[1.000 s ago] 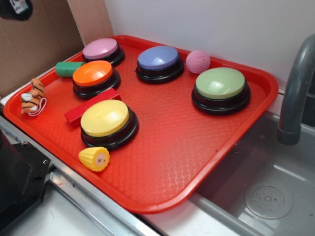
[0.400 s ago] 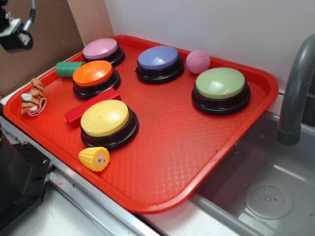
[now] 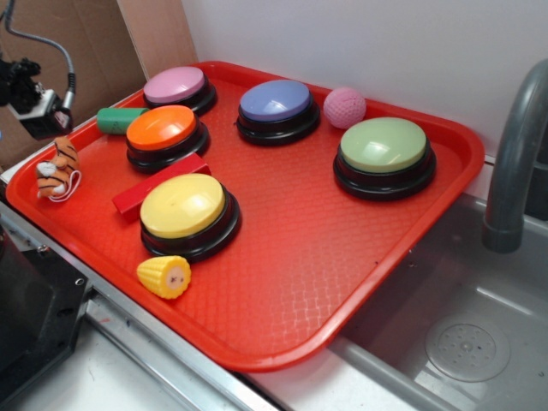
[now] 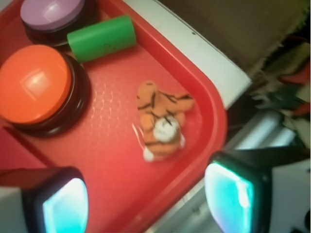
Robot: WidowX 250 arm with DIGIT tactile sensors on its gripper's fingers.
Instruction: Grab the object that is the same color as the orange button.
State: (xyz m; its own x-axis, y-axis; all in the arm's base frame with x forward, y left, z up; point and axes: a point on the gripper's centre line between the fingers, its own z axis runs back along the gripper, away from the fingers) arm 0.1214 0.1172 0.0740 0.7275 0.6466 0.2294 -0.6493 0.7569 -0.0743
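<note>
- Gripper [image 4: 146, 206]: jaws spread wide, nothing between them, hanging above the tray's corner.
- Tiger toy [image 4: 162, 121]: lies on the red tray [image 4: 116, 160] in its corner, close to the rim, apart from both fingers [image 4: 65, 206].
- Orange button [image 4: 36, 85]: stands on the tray, near the tiger toy, not touching it.
- Green cylinder [image 4: 102, 38]: lies beyond, just beside the orange button and the pink button [image 4: 51, 14].
</note>
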